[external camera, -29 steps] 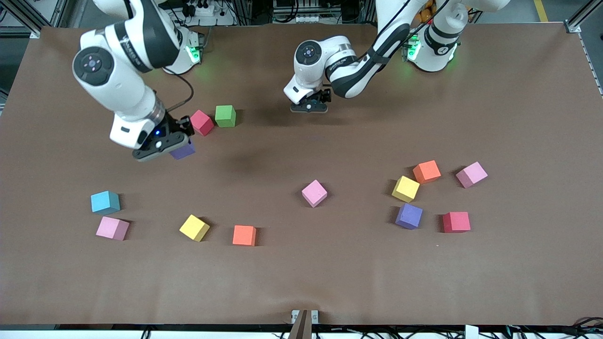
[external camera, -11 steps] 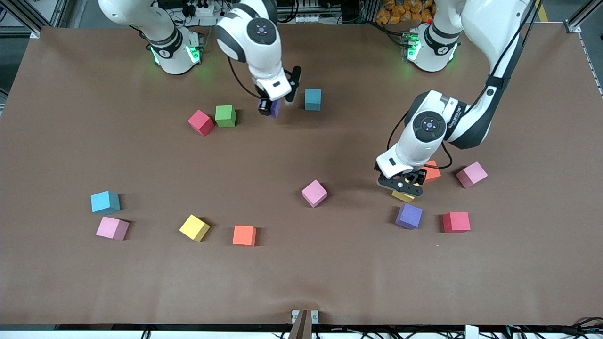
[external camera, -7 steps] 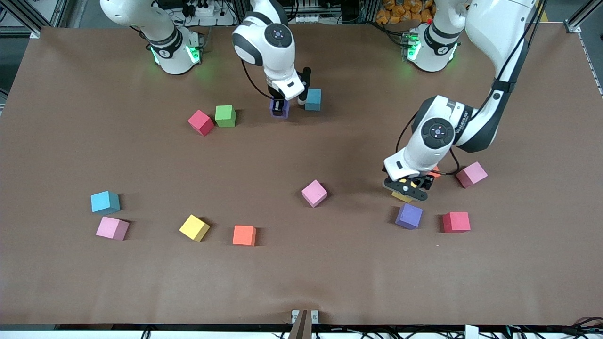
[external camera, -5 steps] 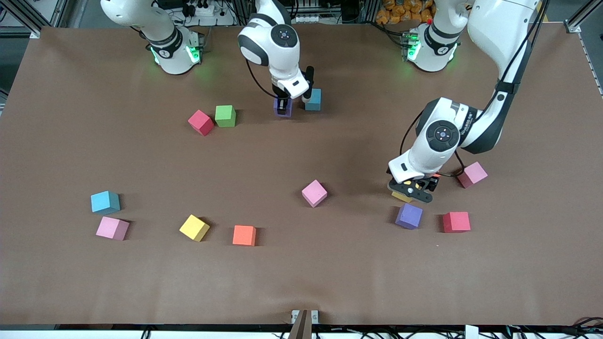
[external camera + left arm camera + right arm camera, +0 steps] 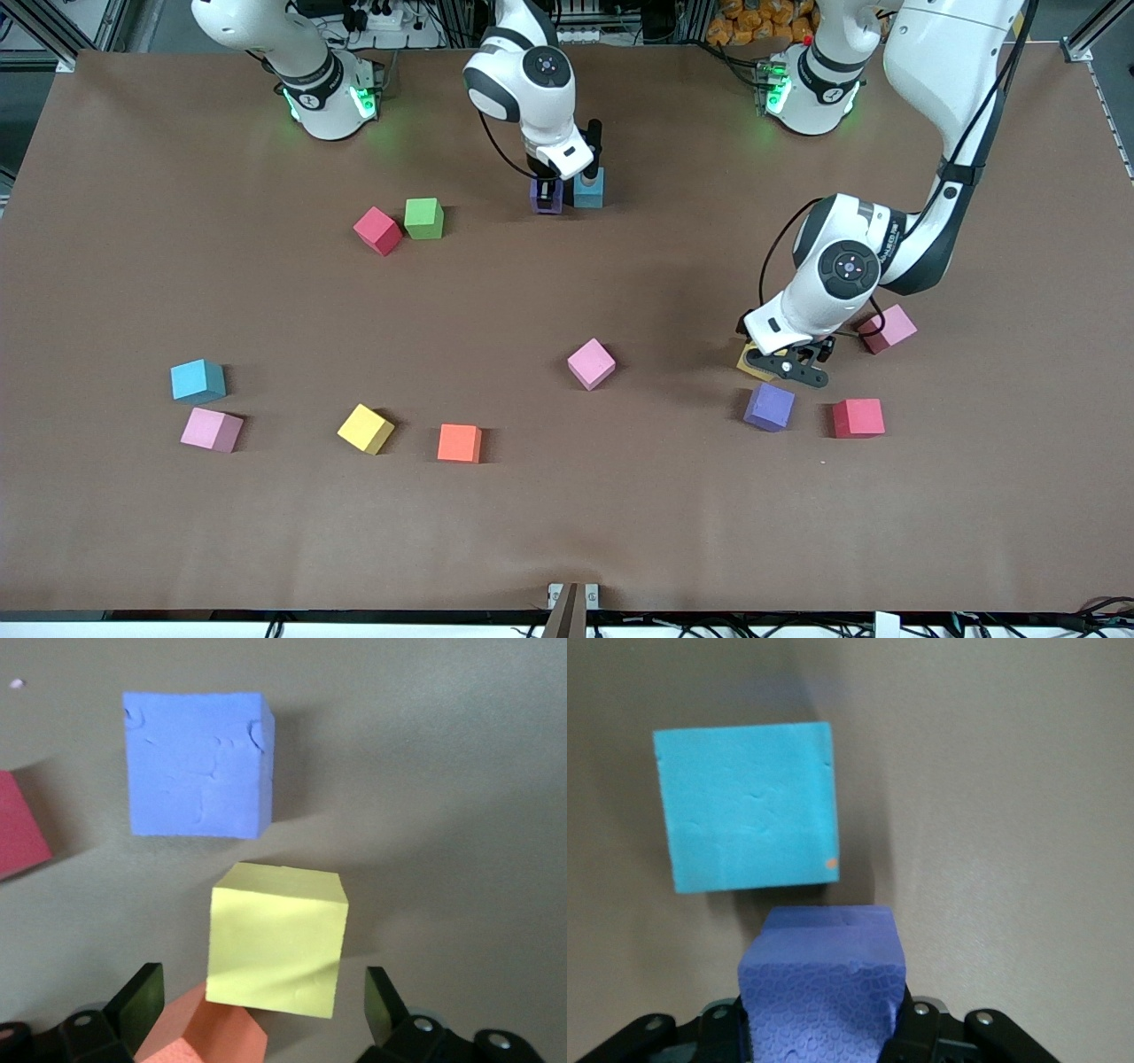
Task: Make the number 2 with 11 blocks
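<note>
While right end effector (image 5: 547, 197) grips purple block (image 5: 824, 988), containers nowhere.

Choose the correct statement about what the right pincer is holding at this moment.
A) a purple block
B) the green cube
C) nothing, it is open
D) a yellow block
A: the right pincer is shut on a purple block, with a blue block lying on the table just beside it; the yellow block lies on the table below the open left pincer instead.

Orange block (image 5: 205, 1034) cut off by the left wrist view's edge, yellow block (image 5: 749, 359) mostly under the left gripper (image 5: 791, 366)
</note>
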